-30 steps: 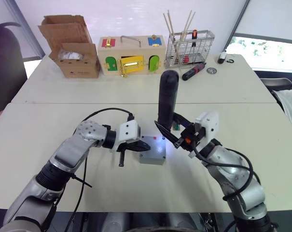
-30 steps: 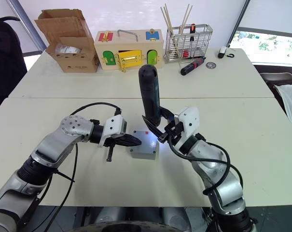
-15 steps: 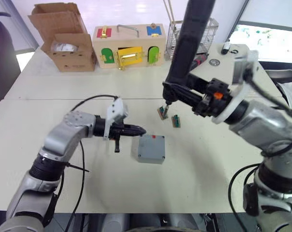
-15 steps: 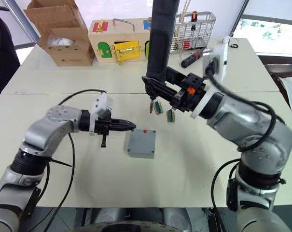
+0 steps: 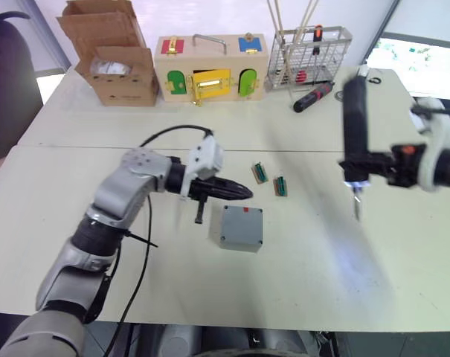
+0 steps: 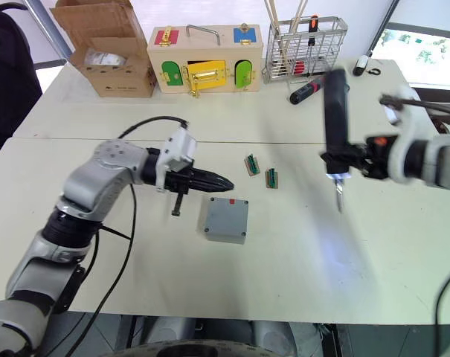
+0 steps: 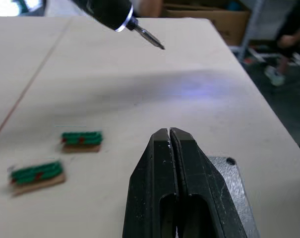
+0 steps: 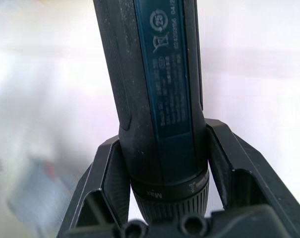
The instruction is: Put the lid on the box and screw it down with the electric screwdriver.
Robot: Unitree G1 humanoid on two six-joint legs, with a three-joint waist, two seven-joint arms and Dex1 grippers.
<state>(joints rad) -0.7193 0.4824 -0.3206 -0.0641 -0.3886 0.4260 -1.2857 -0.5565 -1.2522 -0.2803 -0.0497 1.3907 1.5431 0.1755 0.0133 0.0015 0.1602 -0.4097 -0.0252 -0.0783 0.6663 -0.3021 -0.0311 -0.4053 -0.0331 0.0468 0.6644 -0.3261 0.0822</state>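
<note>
The grey box (image 5: 236, 239) stands mid-table with the flat grey lid (image 5: 241, 223) lying on top, a red mark at its far edge. My left gripper (image 5: 243, 195) is shut and empty, its tips just behind and above the box's far edge; the left wrist view shows its closed fingers (image 7: 162, 163) over the lid's corner hole (image 7: 230, 161). Well to the right of the box, my right gripper (image 5: 373, 160) is shut on the electric screwdriver (image 5: 354, 123), held upright with its bit (image 5: 356, 208) pointing down above the table and its tip light on. The right wrist view shows the tool's barrel (image 8: 159, 99).
Two small green pieces (image 5: 259, 172) (image 5: 281, 186) lie behind the box. Along the far table stand a cardboard carton (image 5: 120, 71), a wooden box with coloured doors (image 5: 210, 71), a wire basket (image 5: 310, 56) and a hand screwdriver (image 5: 314, 97).
My right arm has swung the electric screwdriver away from the box to the right. The left gripper stays shut by the box. The camera has shifted.
</note>
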